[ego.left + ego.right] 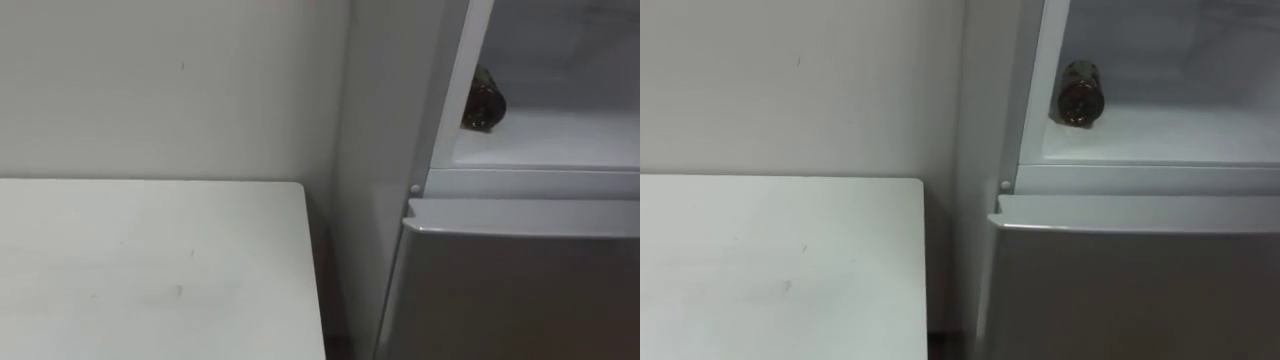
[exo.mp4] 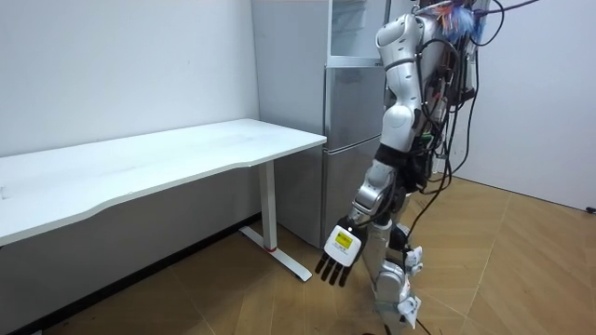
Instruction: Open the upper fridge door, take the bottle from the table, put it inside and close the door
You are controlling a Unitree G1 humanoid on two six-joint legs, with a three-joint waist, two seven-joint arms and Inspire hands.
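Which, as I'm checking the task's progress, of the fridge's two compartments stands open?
The upper white compartment, holding the dark bottle lying on its side; the grey lower door is shut.

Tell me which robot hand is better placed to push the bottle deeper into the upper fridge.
Probably left: the bottle lies at the left edge of the upper fridge, and the left robot hand hangs open and free.

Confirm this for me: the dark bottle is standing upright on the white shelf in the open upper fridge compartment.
Wrong in one respect: the dark brown bottle lies on its side, not upright, as the right eye view shows. It is on the white shelf of the open upper fridge compartment.
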